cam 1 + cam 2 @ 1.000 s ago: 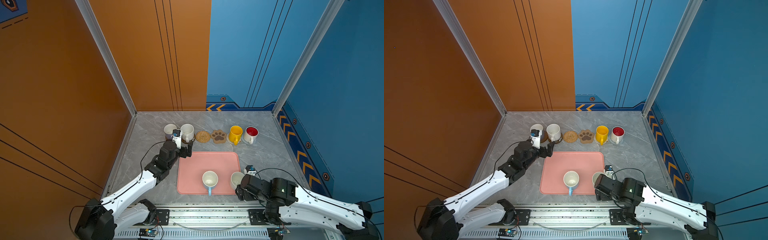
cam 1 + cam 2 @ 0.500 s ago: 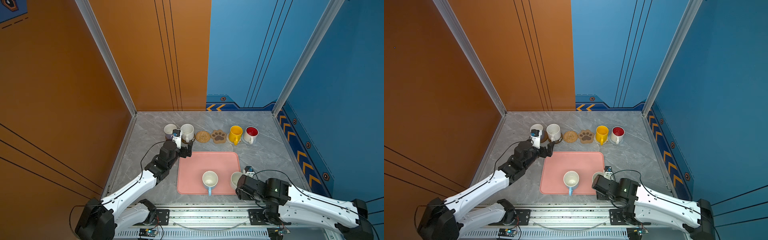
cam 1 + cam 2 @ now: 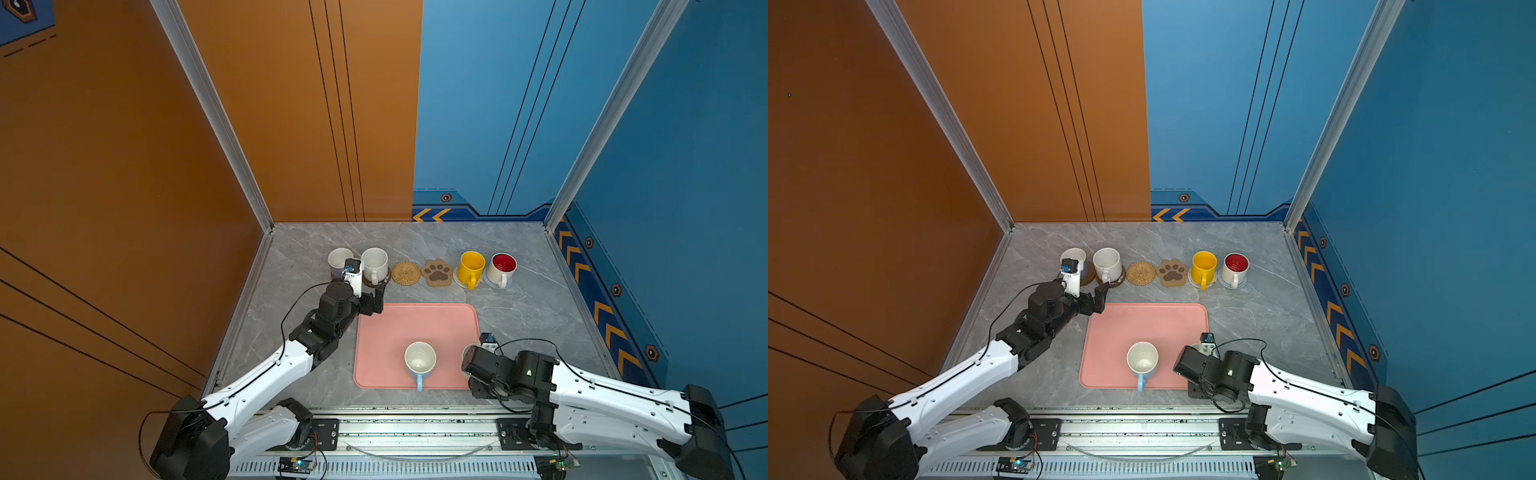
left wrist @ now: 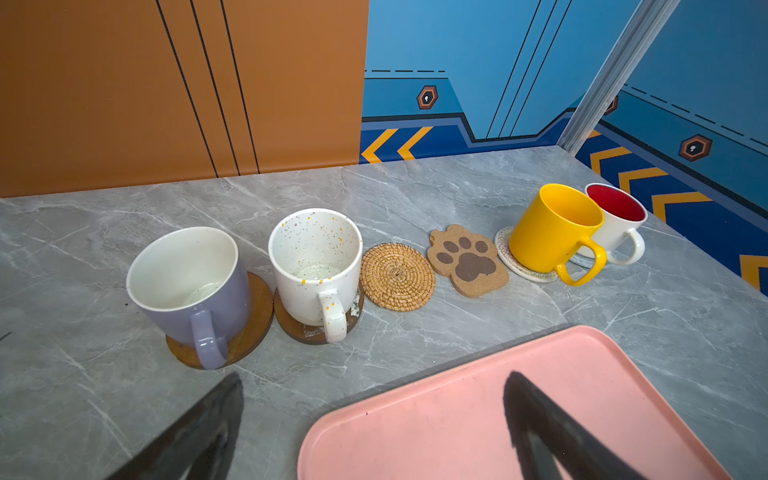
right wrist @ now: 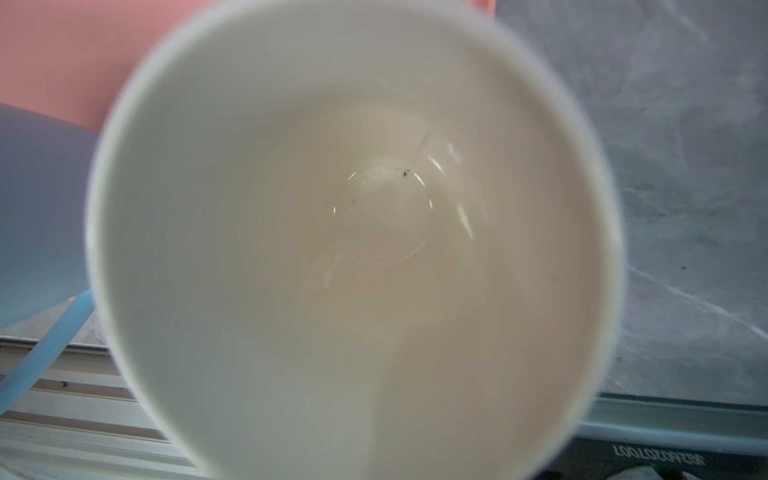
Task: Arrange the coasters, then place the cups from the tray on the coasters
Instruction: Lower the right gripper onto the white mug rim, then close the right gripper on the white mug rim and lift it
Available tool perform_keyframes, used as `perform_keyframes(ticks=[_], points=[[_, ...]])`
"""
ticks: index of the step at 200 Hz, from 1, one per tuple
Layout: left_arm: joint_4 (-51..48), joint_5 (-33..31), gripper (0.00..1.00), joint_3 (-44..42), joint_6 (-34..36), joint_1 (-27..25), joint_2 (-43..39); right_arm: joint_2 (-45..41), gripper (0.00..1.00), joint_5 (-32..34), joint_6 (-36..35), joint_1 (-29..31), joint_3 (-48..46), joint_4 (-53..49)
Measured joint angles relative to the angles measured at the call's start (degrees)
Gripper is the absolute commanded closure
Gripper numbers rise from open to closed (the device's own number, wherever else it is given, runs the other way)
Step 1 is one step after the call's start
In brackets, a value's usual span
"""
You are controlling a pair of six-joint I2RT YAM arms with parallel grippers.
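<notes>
Your right gripper [image 3: 470, 367] has slid in over the plain white mug [image 5: 374, 228], glossy inside with dark specks, its jaws hidden from you; your left gripper [image 4: 374, 386] hangs spread wide.

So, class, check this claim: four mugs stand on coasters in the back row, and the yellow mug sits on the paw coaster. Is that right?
One slip: the yellow mug sits on the white woven coaster, not the paw one. The paw coaster beside it is bare. The left wrist view shows this plainly. The rest holds.
</notes>
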Motion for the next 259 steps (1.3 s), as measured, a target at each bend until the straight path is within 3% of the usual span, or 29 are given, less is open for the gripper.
perform_keyframes(ticks=[159,220,259], points=[[0.2,0.4,0.02,-0.4,-0.2,0.5,0.0,2.1,0.82,-1.0,-0.4,-0.8,-1.2,1.7],[0.4,0.4,0.02,-0.5,-0.2,0.7,0.0,2.8,1.00,-0.3,-0.3,-0.8,-1.2,1.7],[0.5,0.4,0.02,-0.6,-0.2,0.7,0.0,3.4,1.00,-0.1,-0.3,-0.8,-0.8,1.8]])
